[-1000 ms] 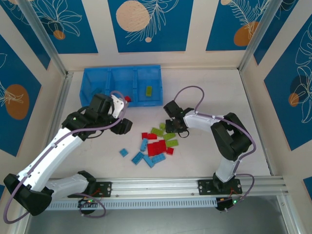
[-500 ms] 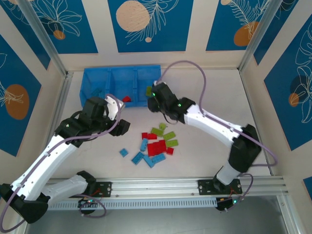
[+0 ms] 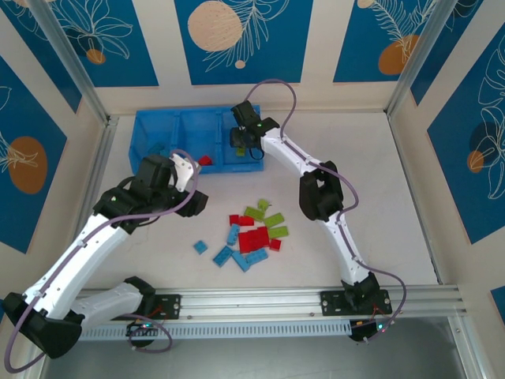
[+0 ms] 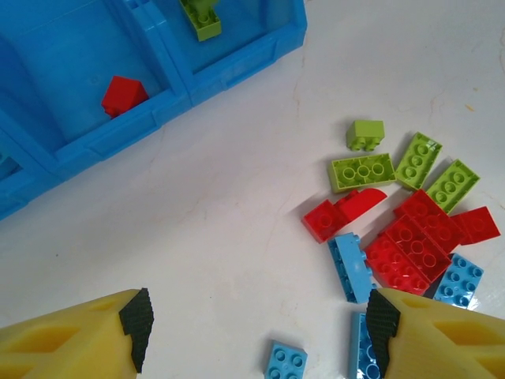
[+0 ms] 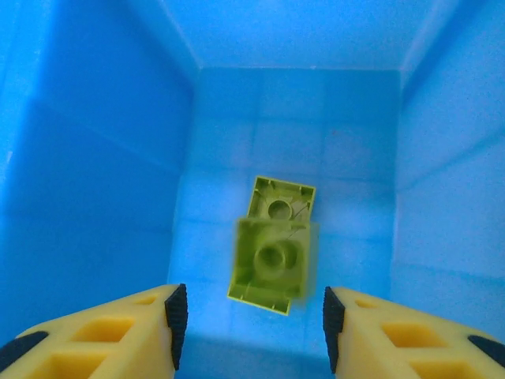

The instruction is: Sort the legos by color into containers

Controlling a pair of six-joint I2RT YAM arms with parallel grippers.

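Bricks (image 3: 254,237) are lying in a loose pile on the table (image 3: 355,142), between the two arms and near their bases. Blue bricks (image 3: 241,260) are forming the near edge of the pile. One blue brick (image 3: 201,247) is lying slightly apart to the left. The red plate (image 3: 254,239) is sitting in the middle of the pile, with smaller red bricks (image 4: 343,213) just beside it on the left and right. Four green bricks (image 4: 361,171) are lining the far edge of the pile.

The left gripper (image 4: 260,324) is hovering over bare table, left of the pile and near the tray (image 3: 197,126). Its fingers (image 4: 138,316) are standing wide apart and gripping nothing.

The tray is resting at the far left of the table, well apart from the pile. A red brick (image 4: 122,95) is lying in the middle compartment, close to the near wall. Contents of the left compartment are too indistinct to identify.

The right gripper (image 5: 252,324) is hanging over the right compartment, pointing down into it. Its fingers (image 5: 175,316) are spread and clasping nothing. One green brick (image 5: 280,201) is lying underside up on the compartment floor. A second green brick (image 5: 272,264) is appearing blurred, overlapping the near end of the first and touching neither finger.
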